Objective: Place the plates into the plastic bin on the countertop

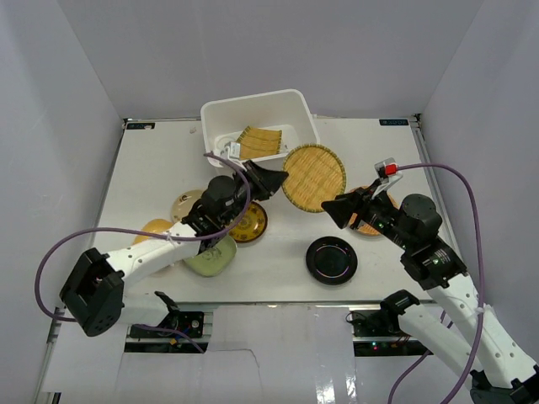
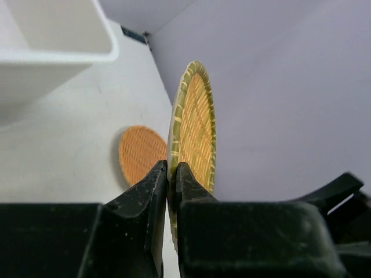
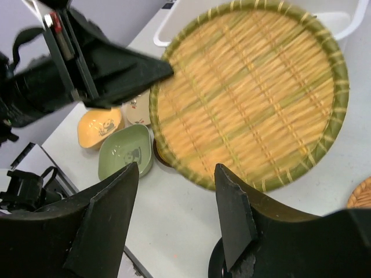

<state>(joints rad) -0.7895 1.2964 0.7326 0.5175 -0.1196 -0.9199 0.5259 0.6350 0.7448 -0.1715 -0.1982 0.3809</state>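
At five o'clock from white plastic bin (image 1: 253, 98), left fingers (image 2: 155, 186) pinch rim of round woven bamboo tray (image 1: 315, 177), likely light, stiff; right fingers (image 3: 110, 202) open, empty.

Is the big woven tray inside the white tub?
No, the big woven tray is outside the white tub, its rim pinched by the left tool.
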